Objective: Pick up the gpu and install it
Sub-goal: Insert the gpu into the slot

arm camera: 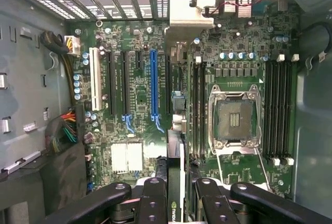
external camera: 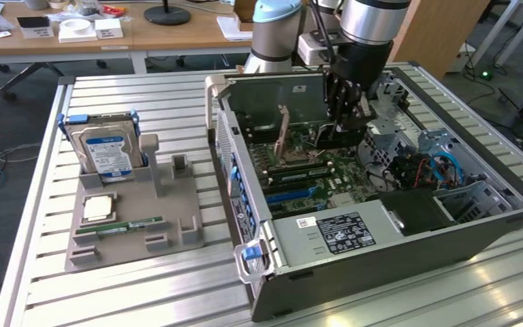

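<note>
**Exterior view**
- Bench [external camera: 152,286], slatted metal: 1.
- Case [external camera: 407,238], side open: 1, on the exterior view's right.
- Arm [external camera: 370,27]: 1, reaching down into the case.
- Fingers [external camera: 343,102]: closed partway, gripping the gpu.
- Gpu [external camera: 339,138]: 1, held on edge over the motherboard [external camera: 334,180], well apart from the tray.
- Tray [external camera: 134,235], grey: 1, on the exterior view's left. It carries:
  - Hard drive [external camera: 107,150]: 1, upright.
  - CPU [external camera: 98,206]: 1, flat.
  - RAM stick [external camera: 120,226]: 1, flat, just beside the CPU.

**Wrist view**
- Fingers [arm camera: 207,203]: 2, one on each face of the gpu.
- Gpu [arm camera: 175,156]: 1, seen edge-on, with its silvery bracket [arm camera: 189,14] at the far end.
- Motherboard [arm camera: 233,175]: 1.
- Blue slot [arm camera: 153,84]: 1, just beside the gpu.
- White slot [arm camera: 95,79]: 1.
- Socket [arm camera: 234,117]: 1, empty.
- Whether the gpu's edge touches a slot cannot be told.
</note>
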`<state>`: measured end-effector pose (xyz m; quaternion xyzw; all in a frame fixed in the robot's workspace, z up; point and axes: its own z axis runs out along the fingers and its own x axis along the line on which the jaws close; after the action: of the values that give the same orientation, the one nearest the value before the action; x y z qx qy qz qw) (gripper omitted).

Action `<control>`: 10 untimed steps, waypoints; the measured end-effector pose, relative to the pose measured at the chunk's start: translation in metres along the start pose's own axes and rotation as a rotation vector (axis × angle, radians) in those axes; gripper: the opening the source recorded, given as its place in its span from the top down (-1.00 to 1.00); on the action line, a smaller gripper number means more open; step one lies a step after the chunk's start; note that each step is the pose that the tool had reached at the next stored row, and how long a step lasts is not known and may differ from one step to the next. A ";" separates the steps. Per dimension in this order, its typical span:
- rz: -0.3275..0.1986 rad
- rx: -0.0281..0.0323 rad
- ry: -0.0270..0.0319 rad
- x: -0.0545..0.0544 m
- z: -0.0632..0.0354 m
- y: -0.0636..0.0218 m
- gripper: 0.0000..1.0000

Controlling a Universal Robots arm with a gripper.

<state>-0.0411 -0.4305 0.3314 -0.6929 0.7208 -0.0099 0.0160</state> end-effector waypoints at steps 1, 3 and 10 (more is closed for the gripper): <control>0.000 0.0000 0.0000 0.000 0.0005 0.0004 0.47; 0.000 -0.0001 0.0001 0.000 0.0017 0.0013 0.47; 0.000 0.0000 0.0001 0.001 0.0060 0.0036 0.47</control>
<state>-0.0445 -0.4309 0.3253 -0.6931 0.7206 -0.0100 0.0160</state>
